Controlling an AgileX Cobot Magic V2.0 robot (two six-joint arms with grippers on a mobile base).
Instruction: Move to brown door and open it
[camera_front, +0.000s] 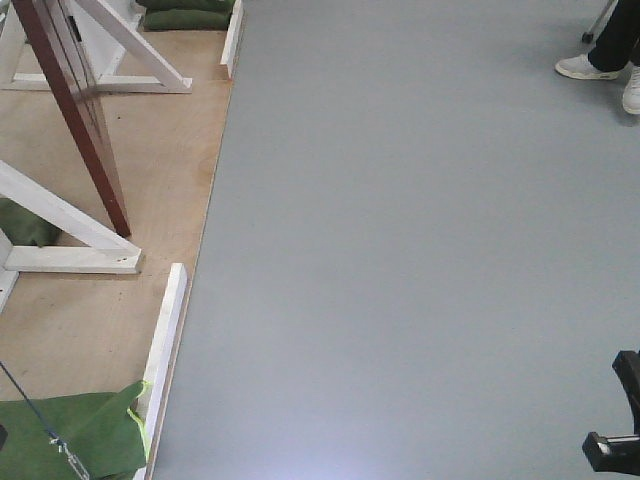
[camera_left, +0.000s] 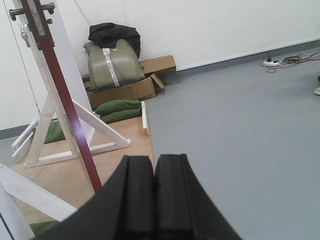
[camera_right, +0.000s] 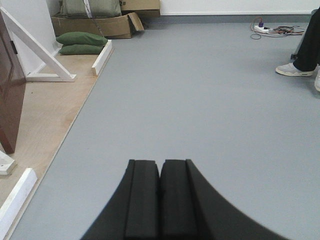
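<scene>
Your left pincer (camera_left: 154, 200) is pressed together on nothing, and so is your right pincer (camera_right: 160, 200); both hang low over the grey floor (camera_front: 400, 250). The door (camera_front: 75, 110) stands at the far left of the front view, edge toward you, on a plywood platform (camera_front: 160, 170) between white braces (camera_front: 70, 225). In the left wrist view its brass handle (camera_left: 47, 7) shows at the top left, with keys (camera_left: 23, 36) just below. 2 shoes (camera_front: 590, 67) sit at the floor's far right, well apart from the door.
</scene>
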